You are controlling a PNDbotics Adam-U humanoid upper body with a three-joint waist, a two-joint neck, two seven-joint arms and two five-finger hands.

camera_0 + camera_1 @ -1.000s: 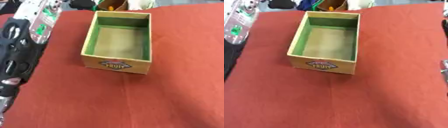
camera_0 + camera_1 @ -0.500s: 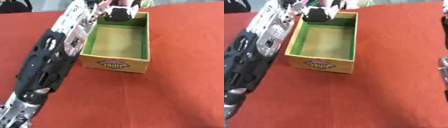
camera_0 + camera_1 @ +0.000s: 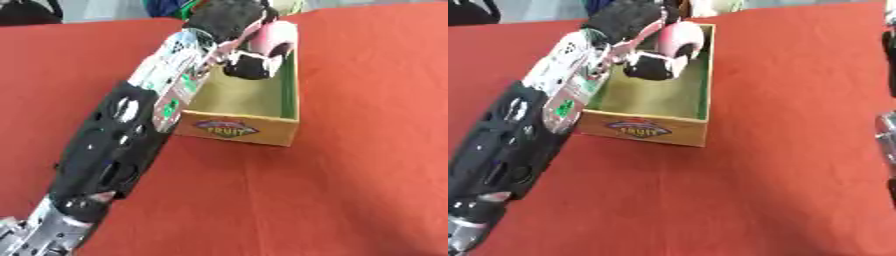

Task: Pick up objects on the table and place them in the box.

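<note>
Left eye view: our left hand (image 3: pixel 234 22) is curled round one pink round object (image 3: pixel 271 39), held over the far end of the one box (image 3: pixel 238 131), so we judge this the placing step. Next move calls for lowering it inside the walls and letting go. Right hand (image 3: pixel 887 145) only shows as a sliver at the right edge of the red desk (image 3: pixel 367 165); can't tell its fingers.
</note>
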